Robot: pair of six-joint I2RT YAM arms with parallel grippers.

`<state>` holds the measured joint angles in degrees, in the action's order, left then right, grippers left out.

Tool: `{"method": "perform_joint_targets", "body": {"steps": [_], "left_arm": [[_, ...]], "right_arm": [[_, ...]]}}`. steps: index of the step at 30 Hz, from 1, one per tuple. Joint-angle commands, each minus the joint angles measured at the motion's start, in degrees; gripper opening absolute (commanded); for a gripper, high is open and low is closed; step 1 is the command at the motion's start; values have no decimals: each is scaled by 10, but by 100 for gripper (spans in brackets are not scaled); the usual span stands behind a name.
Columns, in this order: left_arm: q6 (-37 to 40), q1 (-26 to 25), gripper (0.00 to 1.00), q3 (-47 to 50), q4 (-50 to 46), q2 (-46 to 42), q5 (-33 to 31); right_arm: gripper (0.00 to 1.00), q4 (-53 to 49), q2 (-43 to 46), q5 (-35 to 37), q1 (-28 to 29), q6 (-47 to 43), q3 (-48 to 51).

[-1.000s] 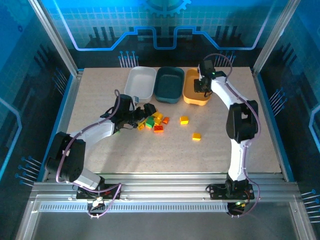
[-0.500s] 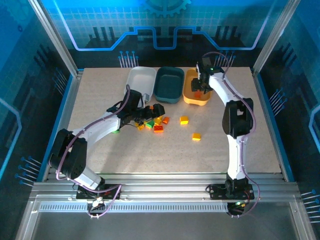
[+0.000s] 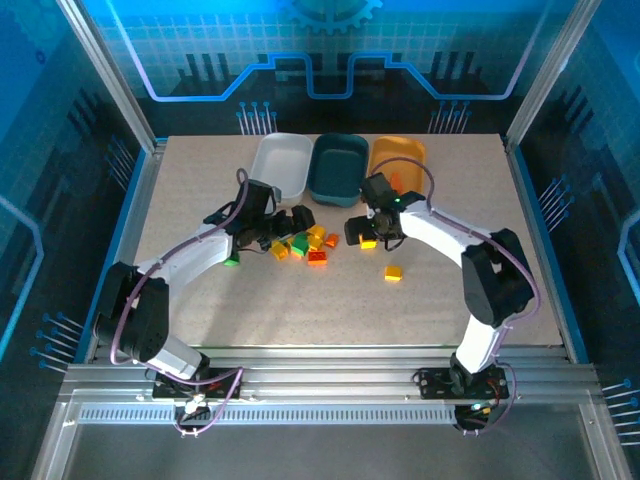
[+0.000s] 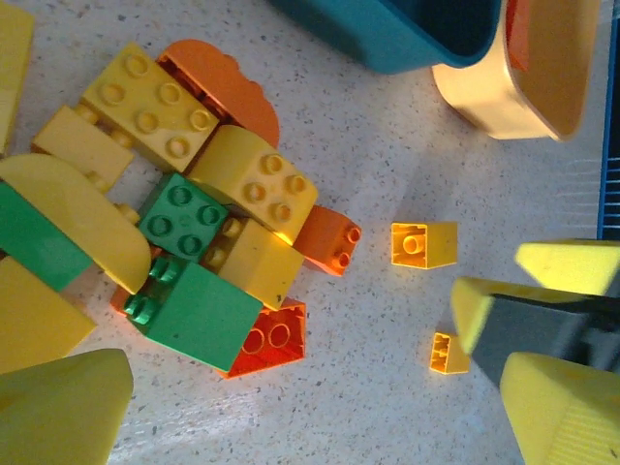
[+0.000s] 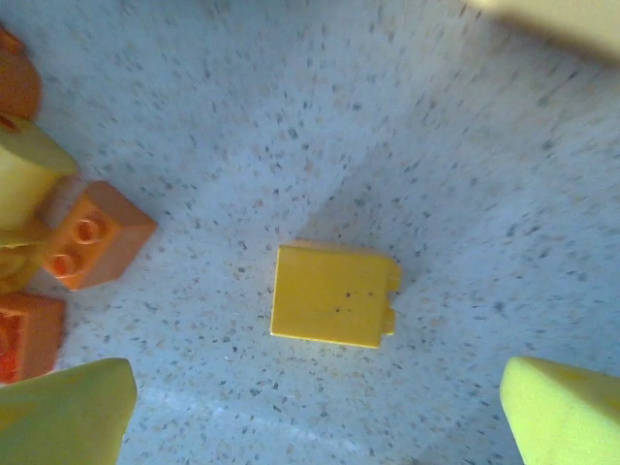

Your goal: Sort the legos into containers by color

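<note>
Seen from above, three shallow trays stand side by side at the middle of the far edge of the bench point(image 3: 200, 310). A white tray point(image 3: 282, 165) is on the left, a dark teal tray point(image 3: 338, 170) is in the middle, and a yellow-orange tray point(image 3: 405, 152) is on the right. A small orange-red piece point(image 3: 397, 180) lies inside the yellow-orange tray.

Just in front of the white and teal trays, near the centre of the bench, sits a pile of bricks point(image 3: 305, 243). The left wrist view shows green, yellow and orange-red bricks jumbled together and touching one another, several with their studs facing up.

The left hand point(image 3: 292, 225) is at the left side of this pile, with its fingers spread wide apart and gripping nothing.

To the right of the pile, a single yellow brick point(image 5: 334, 295) lies on bare bench, apart from the others. The right hand point(image 5: 315, 378) is directly over it, wide open. Its yellow fingers point(image 5: 63, 417) stand to either side of the brick without touching it.

A second yellow brick point(image 3: 394, 272) lies alone, a little closer to the near edge and to the right. One green brick point(image 3: 232, 262) lies by itself to the left of the pile, beside the left arm. All of these loose bricks rest on the bench, outside the trays
</note>
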<state>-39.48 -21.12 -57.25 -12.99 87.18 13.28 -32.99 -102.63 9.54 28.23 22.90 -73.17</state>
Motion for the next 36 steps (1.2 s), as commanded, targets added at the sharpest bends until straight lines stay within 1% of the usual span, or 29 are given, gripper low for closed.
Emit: {"method": "perform_joint_targets", "body": {"steps": [1,3,5,8,10,13,15,18,21,24,27,32,36], "left_arm": [[-19,0,99,15,12,-14,1],[-23,0,99,17,14,-16,3],[-22,0,99,16,12,-18,2],[-19,0,99,16,6,-20,-3],[-16,1,99,12,3,-21,-3],[-10,3,99,4,-6,-21,-6],[-7,8,99,1,-8,-22,-5],[-8,23,99,3,-8,-32,-6],[-18,48,99,6,-7,-38,7],[-35,72,99,15,-5,-41,29],[-37,84,99,27,-6,-50,33],[-17,86,99,31,-20,-62,45],[-8,86,99,37,-20,-68,48]], "right_arm": [[93,23,-35,-5,1,23,-10],[87,18,-57,5,3,22,-18],[78,21,-74,2,2,18,-21],[61,22,-88,12,2,17,-25],[48,22,-87,21,4,15,-25],[37,27,-63,38,8,12,-16],[35,24,-41,46,12,10,-15],[34,22,-11,50,15,3,-29],[34,32,-17,49,13,-11,-71],[35,39,-59,43,7,-27,-140],[35,48,-121,37,-1,-50,-210],[35,35,-207,36,-14,-82,-314],[36,-3,-275,24,-23,-96,-405]]}}
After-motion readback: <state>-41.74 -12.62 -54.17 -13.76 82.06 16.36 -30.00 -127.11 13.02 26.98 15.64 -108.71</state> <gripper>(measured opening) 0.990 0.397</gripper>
